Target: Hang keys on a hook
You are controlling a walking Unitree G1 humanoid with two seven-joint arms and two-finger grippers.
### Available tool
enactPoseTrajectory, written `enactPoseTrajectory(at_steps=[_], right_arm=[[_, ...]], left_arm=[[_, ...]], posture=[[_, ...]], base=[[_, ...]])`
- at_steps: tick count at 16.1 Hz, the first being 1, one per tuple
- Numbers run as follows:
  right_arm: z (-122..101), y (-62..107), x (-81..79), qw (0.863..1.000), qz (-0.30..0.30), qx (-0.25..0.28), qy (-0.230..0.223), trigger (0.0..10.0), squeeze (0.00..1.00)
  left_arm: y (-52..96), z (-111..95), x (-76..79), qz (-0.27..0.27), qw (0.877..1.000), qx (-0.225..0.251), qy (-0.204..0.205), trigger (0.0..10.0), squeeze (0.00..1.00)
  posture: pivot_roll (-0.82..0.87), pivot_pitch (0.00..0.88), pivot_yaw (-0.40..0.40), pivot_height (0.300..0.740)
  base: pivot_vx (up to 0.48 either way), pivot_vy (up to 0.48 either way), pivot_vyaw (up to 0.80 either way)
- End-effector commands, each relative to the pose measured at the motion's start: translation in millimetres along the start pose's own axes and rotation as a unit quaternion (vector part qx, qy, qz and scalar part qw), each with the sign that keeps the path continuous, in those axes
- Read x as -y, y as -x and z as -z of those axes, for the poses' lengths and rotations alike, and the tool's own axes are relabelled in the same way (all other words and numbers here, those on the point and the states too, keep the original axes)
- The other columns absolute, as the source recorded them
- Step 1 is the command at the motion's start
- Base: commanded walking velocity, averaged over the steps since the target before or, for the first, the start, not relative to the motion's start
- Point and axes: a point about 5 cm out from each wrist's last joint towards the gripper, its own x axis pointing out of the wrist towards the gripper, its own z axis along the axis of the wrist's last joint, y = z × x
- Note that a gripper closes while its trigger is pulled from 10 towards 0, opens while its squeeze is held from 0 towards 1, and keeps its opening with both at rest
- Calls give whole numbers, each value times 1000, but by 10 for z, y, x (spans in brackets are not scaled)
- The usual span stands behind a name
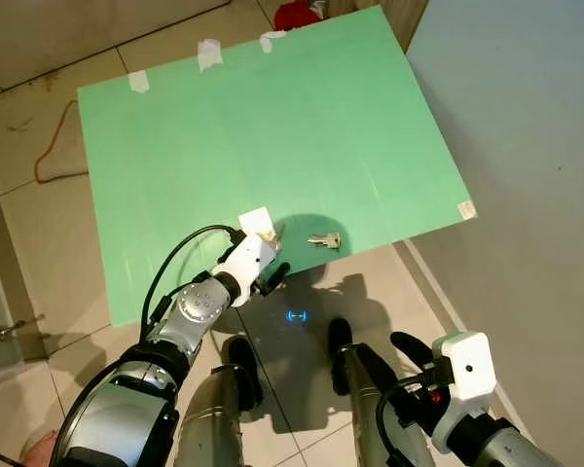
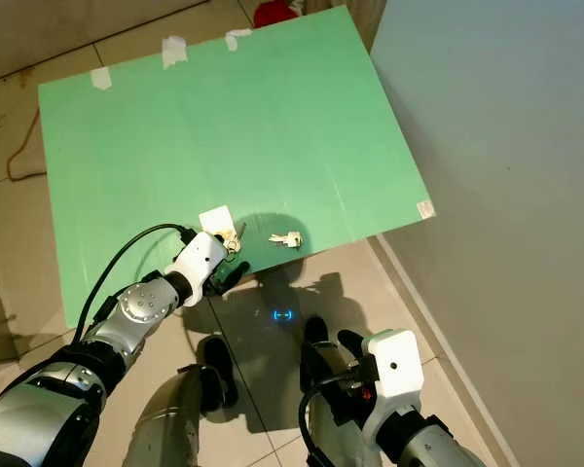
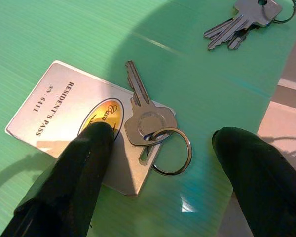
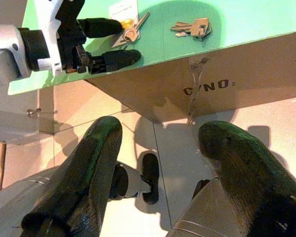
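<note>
Left end effector [image 3: 160,168] spread open over a key [image 3: 143,111] and ring [image 3: 170,150] lying on a pass card [image 3: 54,111]; more keys [image 3: 244,22] lie apart on the green desk [image 3: 64,34].

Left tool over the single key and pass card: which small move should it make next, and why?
Probably lower and close. The left tool is open, its fingers on either side of the key and ring, which lie on the pass card, not yet gripped.
</note>
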Motion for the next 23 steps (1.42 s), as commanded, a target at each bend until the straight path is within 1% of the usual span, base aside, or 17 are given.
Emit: enactPoseTrajectory(at_steps=[1, 3, 6, 7, 11, 13, 14, 15, 16, 18, 20, 21, 22, 23], right_arm=[[76, 35, -11, 1000, 0, -20, -15, 10000, 0], [72, 35, -5, 1000, 1, -21, -14, 10000, 0], [70, 27, 2, 1000, 2, -21, -15, 10000, 0], [69, 23, -3, 1000, 2, -20, -15, 10000, 0], [58, -2, -3, 1000, 3, -16, -16, 10000, 0], [58, -18, -1, 1000, 2, -15, -15, 10000, 0], [59, -22, 0, 1000, 2, -15, -15, 10000, 0], [56, -31, 5, 1000, 0, -15, -14, 10000, 0], [53, -40, 11, 1000, 0, -14, -13, 10000, 0], [47, -71, 22, 1000, -2, -13, -11, 10000, 0], [33, -127, 28, 1000, -6, -8, -10, 10000, 0], [32, -140, 29, 1000, -7, -7, -9, 10000, 0], [25, -205, 28, 1000, -11, -1, -9, 10000, 0], [25, -230, 29, 1000, -12, 1, -9, 10000, 0]], left_arm=[[70, 231, 118, 18, 998, -53, 22, 10000, 0], [86, 301, 126, 15, 996, -81, 26, 10000, 0], [80, 308, 110, 14, 995, -94, 18, 10000, 0], [78, 307, 109, 19, 995, -97, 14, 0, 0], [93, 323, 80, 10, 995, -103, 4, 0, 0], [102, 339, 97, 2, 994, -96, 45, 0, 0], [103, 345, 101, 1, 994, -96, 57, 0, 0], [100, 341, 97, -2, 992, -93, 81, 0, 0], [90, 325, 91, -6, 990, -86, 110, 0, 0], [65, 272, 60, -16, 987, -70, 143, 0, 0], [26, 87, -124, -45, 984, -17, 174, 0, 0], [23, 21, -192, -56, 982, 2, 181, 0, 0], [34, -159, -374, -80, 978, 52, 188, 0, 0], [40, -193, -405, -83, 977, 61, 188, 0, 0]], posture=[[-409, 493, 33, 740], [-411, 494, 32, 740], [-410, 492, 31, 740], [-410, 490, 31, 740], [-405, 483, 34, 740], [-405, 470, 33, 740], [-405, 470, 33, 740], [-405, 462, 34, 740], [-404, 458, 32, 740], [-399, 445, 33, 740], [-385, 430, 37, 740], [-379, 426, 40, 740], [-359, 407, 46, 740], [-353, 400, 49, 740]], base=[[0, 0, 0], [0, 0, 0], [0, 0, 0], [0, 0, 0], [0, 0, 0], [0, 0, 0], [0, 0, 0], [0, 0, 0], [0, 0, 0], [0, 0, 0], [0, 0, 0], [0, 0, 0], [0, 0, 0], [0, 0, 0]])
